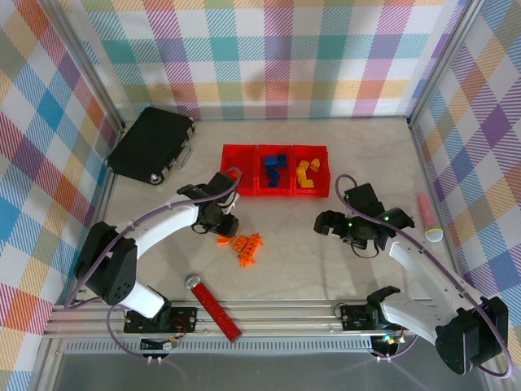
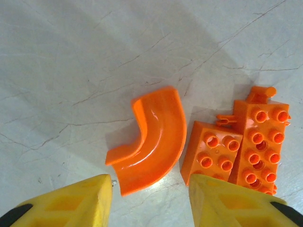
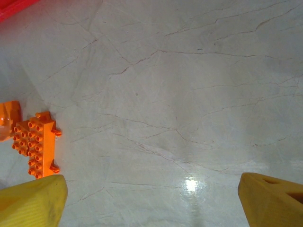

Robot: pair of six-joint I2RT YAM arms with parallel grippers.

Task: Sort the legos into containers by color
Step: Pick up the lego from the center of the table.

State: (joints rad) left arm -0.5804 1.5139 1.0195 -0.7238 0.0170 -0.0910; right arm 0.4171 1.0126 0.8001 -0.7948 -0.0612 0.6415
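the left gripper (image 1: 218, 218) hangs over the far left edge of a small cluster of orange legos (image 1: 244, 244) lying on the pale table (image 1: 326, 273), in front of the containers (image 1: 238, 189). in the left wrist view its jaws stand spread, and the left gripper (image 2: 151, 201) pinches nothing. a curved orange brick (image 2: 151, 142) lies in line with the gap, just ahead of the yellow fingertips (image 2: 85, 198). its lower corner sits close to the left fingertip, though i cannot tell whether the two touch. just right of the curved piece lie a square studded orange brick (image 2: 210, 153) and a longer studded orange brick (image 2: 260, 142), side by side and touching. the right fingertip overlaps the near edge of the square one in this view.

the right gripper (image 1: 330, 224) hovers over bare table right of the cluster, well apart from it. the wrist view shows the right gripper (image 3: 151, 201) with its jaws spread wide and holding nothing. the orange bricks sit at that view's far left.

of the three joined red bins, the left one looks bare, the middle one holds blue bricks (image 1: 274, 169), and the right one holds yellow bricks (image 1: 307, 175).

a flat black case (image 1: 151, 145) lies at the far left. a long red studded bar (image 1: 216, 308) rests near the left arm's base, and a pink tube with a yellow end (image 1: 428, 218) lies at the right edge.
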